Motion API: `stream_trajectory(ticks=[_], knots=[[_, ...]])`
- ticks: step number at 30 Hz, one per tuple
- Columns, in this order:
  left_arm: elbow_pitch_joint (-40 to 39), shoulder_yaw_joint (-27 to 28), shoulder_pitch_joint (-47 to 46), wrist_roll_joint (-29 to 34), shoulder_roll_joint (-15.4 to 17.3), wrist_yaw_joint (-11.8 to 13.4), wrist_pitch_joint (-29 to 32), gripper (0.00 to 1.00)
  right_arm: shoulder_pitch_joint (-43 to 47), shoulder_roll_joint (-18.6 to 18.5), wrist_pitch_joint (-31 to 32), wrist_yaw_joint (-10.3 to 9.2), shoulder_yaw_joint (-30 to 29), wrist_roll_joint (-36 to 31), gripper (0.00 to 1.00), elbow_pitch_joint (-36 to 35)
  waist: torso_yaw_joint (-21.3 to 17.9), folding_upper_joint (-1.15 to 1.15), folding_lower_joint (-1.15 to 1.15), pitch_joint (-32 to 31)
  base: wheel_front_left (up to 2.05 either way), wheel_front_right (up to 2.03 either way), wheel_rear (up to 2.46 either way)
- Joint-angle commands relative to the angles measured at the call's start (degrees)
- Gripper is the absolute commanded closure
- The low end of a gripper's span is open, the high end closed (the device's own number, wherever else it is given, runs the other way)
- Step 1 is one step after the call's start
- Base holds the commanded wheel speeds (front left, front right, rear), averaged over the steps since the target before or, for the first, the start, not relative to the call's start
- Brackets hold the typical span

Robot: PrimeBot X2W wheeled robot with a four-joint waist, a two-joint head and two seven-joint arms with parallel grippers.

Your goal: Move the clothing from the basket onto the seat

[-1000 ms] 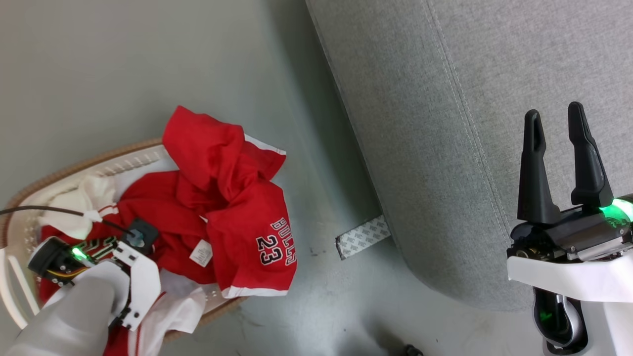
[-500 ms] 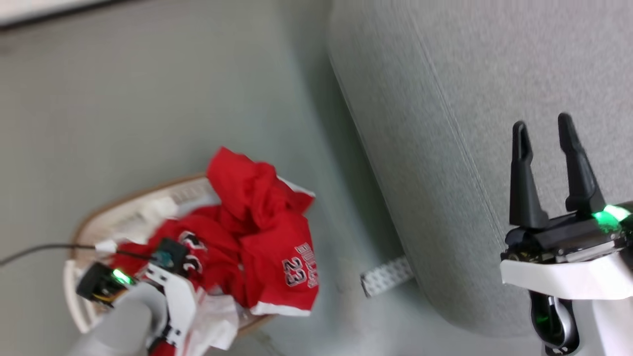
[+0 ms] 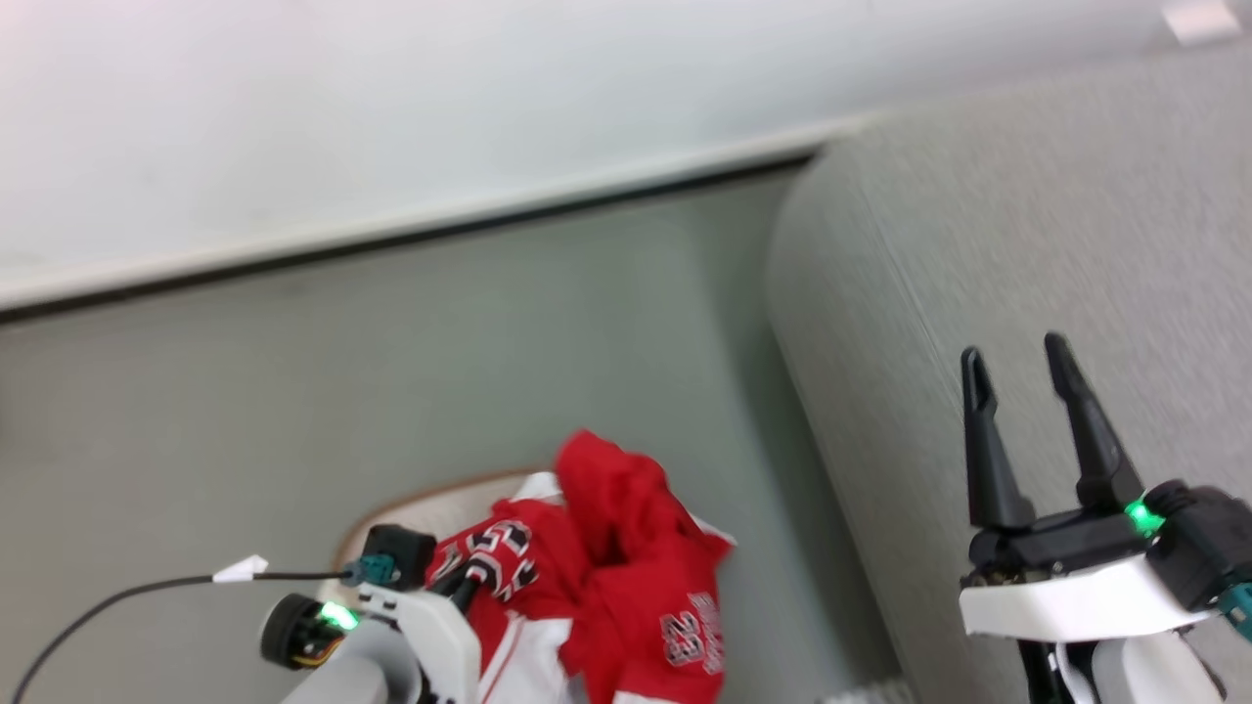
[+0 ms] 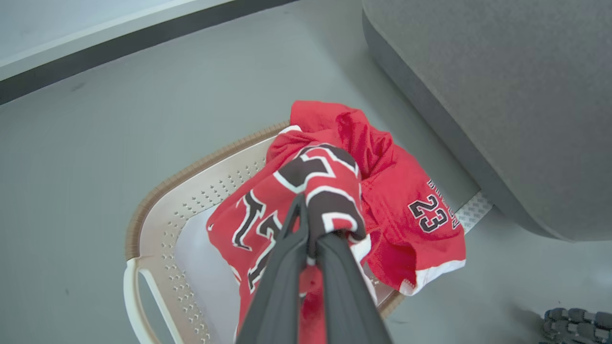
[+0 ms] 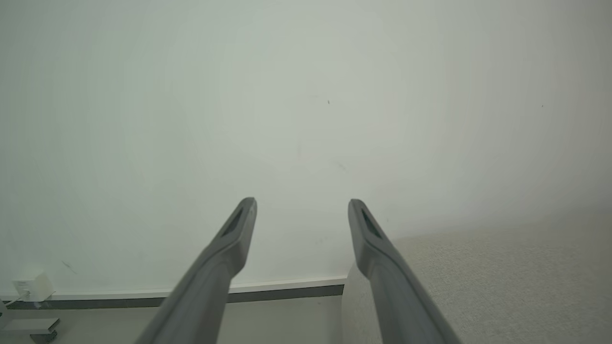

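Since a second ago the head camera has tipped up, bringing the white wall into view. Nearest, the left gripper is clamped on a lettered fold of the clothing, which lies heaped in the basket and spills over its rim on the side toward the seat. Farther on, the right gripper hovers in front of the seat, fingers spread wide with nothing between them.

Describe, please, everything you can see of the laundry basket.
The basket is a small oval tub of white plastic, its wall pierced with small holes, with a woven-looking brown rim and a slotted side handle. It stands upright on the grey floor beside the sofa. Red clothing lies in it and spills over its rim.
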Motion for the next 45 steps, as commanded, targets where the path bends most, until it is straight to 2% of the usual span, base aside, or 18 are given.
stream_trajectory(ticks=[1, 13, 21, 30, 36, 45], knots=[[-1.2, 0.6, 0.9, -1.1, 0.0, 0.1, -0.2, 1.0, 0.9, -0.2, 0.0, -0.12, 0.2, -0.4, 0.0, 0.5, 4.8, 0.0, 0.01, -5.6, 0.0, 0.0, 0.0], [-19.9, 7.5, 4.5, -0.5, 1.1, 0.3, -0.2, 1.0, 5.5, -0.2, 0.0, -0.12, 1.8, 0.6, 0.0, 2.7, 10.5, 0.0, 0.01, -13.3, 0.0, 0.0, 0.0], [-34.9, 12.1, 3.6, 0.9, 1.9, 1.8, -0.2, 1.0, 5.9, -0.2, 0.0, -0.12, 7.8, 3.0, 0.0, 4.1, 11.8, 0.0, 0.01, -14.7, 0.0, 0.0, 0.0], [-47.5, 13.9, 3.2, -1.4, 3.0, 3.4, 1.7, 1.0, 5.7, -0.2, 0.0, -0.12, 9.3, 3.3, 0.0, 4.7, 12.2, 0.0, 0.01, -14.9, 0.0, 0.0, 0.0], [-52.8, 14.2, 5.3, -2.0, 4.0, 4.8, 3.6, 1.0, 5.6, -0.2, 0.0, -0.12, 9.8, 3.2, 0.0, 5.1, 12.3, 0.0, 0.01, -14.9, 0.0, 0.0, 0.0], [-55.8, 13.8, 6.0, -2.3, 4.4, 5.6, 4.8, 1.0, 4.2, -0.2, 0.0, -0.12, 13.0, 1.5, 0.0, 9.2, 13.6, 0.0, 0.01, -15.1, 0.0, 0.0, 0.0]])
